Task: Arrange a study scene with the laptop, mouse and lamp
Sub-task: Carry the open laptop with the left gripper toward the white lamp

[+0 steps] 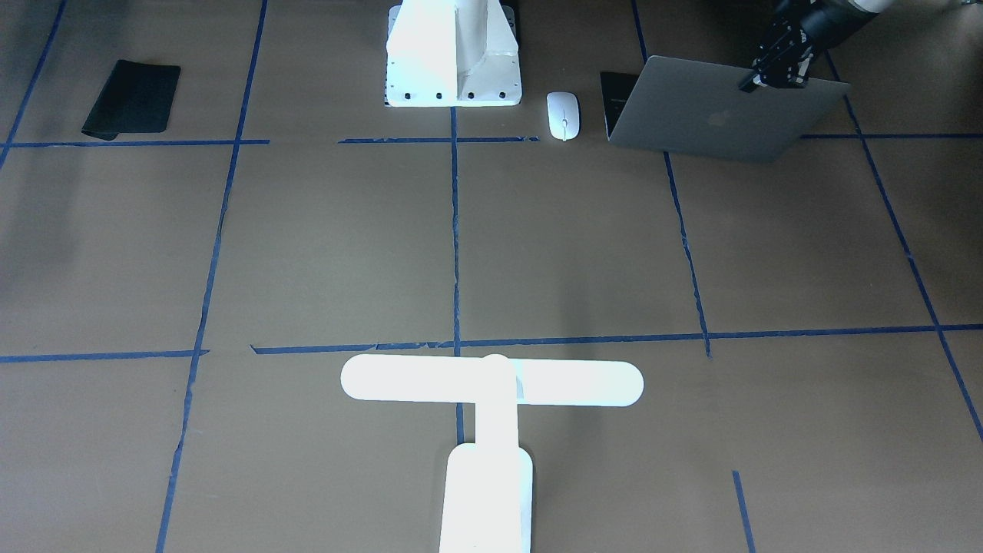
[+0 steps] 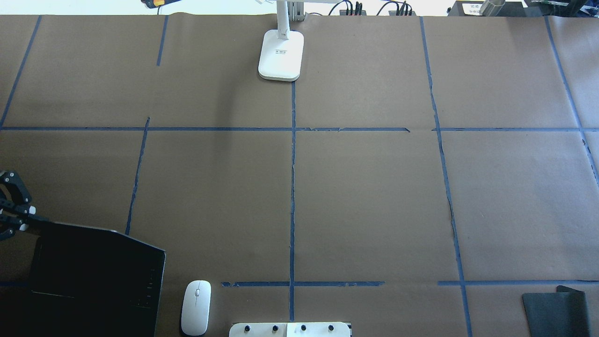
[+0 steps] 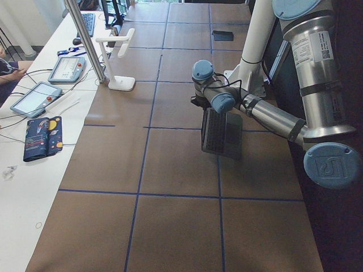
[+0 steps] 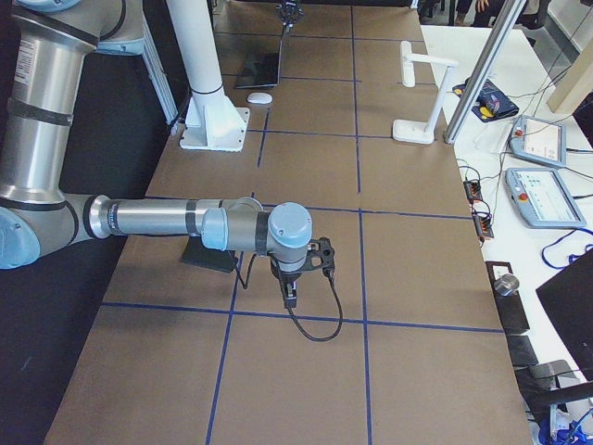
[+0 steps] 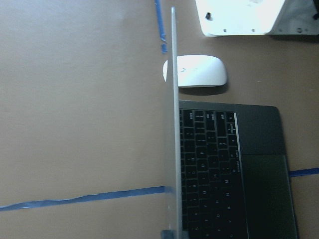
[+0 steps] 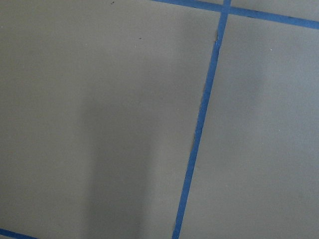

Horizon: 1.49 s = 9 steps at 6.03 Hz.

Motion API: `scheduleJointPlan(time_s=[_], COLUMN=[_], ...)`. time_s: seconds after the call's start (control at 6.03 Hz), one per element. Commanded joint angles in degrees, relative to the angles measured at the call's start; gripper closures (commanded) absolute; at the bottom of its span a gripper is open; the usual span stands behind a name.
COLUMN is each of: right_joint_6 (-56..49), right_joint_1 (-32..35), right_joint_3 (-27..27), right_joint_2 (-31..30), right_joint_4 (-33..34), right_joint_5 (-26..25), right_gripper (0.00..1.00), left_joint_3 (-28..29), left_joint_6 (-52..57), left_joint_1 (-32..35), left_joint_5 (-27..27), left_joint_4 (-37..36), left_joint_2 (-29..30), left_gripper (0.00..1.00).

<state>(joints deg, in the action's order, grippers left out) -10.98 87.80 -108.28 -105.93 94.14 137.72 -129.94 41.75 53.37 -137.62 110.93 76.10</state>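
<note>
**Left gripper** [image 1: 756,80]: jaws drawn narrow, clamped on the top edge of the laptop [image 1: 714,115] lid. The laptop is open. Its base lies flat on the table [image 1: 307,246] and its lid stands steeply raised below the gripper. The wrist view shows the lid edge-on with the keyboard to one side.

**Mouse** [image 1: 563,115]: on the table just beside the laptop base, apart from the gripper.

**Lamp** [image 1: 491,382]: standing at the far table edge, well apart from the left gripper.

**Right gripper** [image 4: 290,295]: above the table, near a black mat [image 1: 132,98]. Its jaws are wide open.
</note>
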Motion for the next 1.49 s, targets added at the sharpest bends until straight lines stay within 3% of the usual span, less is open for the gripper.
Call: scheduleJointPlan(time_s=[0.0,0.5,0.83,1.16,1.33], right_joint_6=[-0.01,-0.01,-0.01,-0.01,0.08], right_joint_1=[0.00,0.00,0.00,0.00,0.00], right_joint_3=[0.00,0.00,0.00,0.00,0.00], right_joint_2=[0.02,0.02,-0.06,-0.06,-0.06], right_joint_4=[-0.01,-0.01,-0.01,-0.01,-0.01], right_joint_5=[0.00,0.00,0.00,0.00,0.00], right_gripper=[0.00,0.00,0.00,0.00,0.00], left_joint_3=[3.43,12.56,26.86,40.65,47.86], left_joint_6=[0.97,-2.95,-10.77,-12.74,-12.66], left_joint_1=[1.30,1.12,-1.32,-2.57,-2.74], left_joint_5=[3.04,6.48,11.90,15.70,17.72], left_joint_4=[-5.68,-13.63,-13.03,-11.72,-6.40], left_joint_2=[10.40,30.35,47.05,58.23,61.76], left_gripper=[1.00,1.00,1.00,0.99,0.96])
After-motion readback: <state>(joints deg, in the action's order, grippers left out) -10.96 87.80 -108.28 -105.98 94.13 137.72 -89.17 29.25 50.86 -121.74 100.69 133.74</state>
